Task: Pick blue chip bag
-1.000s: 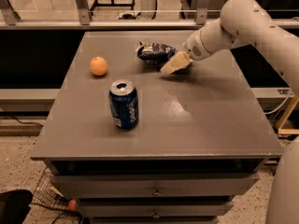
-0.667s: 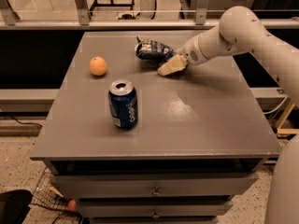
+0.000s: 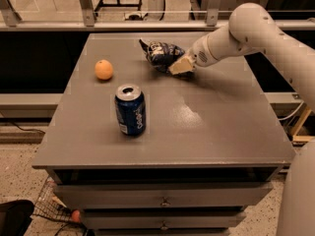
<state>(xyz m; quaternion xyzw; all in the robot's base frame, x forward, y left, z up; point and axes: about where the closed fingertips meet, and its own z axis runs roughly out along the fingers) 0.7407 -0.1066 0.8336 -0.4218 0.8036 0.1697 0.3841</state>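
Note:
The blue chip bag (image 3: 158,54) is a crumpled dark-blue foil bag with white markings, lying on the far middle of the grey table (image 3: 211,127). My gripper (image 3: 179,67) reaches in from the right on the white arm (image 3: 256,28). It sits low over the table and presses against the bag's right end, covering that edge.
A blue soda can (image 3: 130,109) with a silver top stands upright in the left middle of the table. An orange (image 3: 104,69) lies at the far left. Drawers are below the table front. A metal railing (image 3: 147,23) runs behind the table.
My gripper has shifted slightly left, closing onto the bag's right end. The bag has bunched up and shifted slightly left; the can and orange stay in place.

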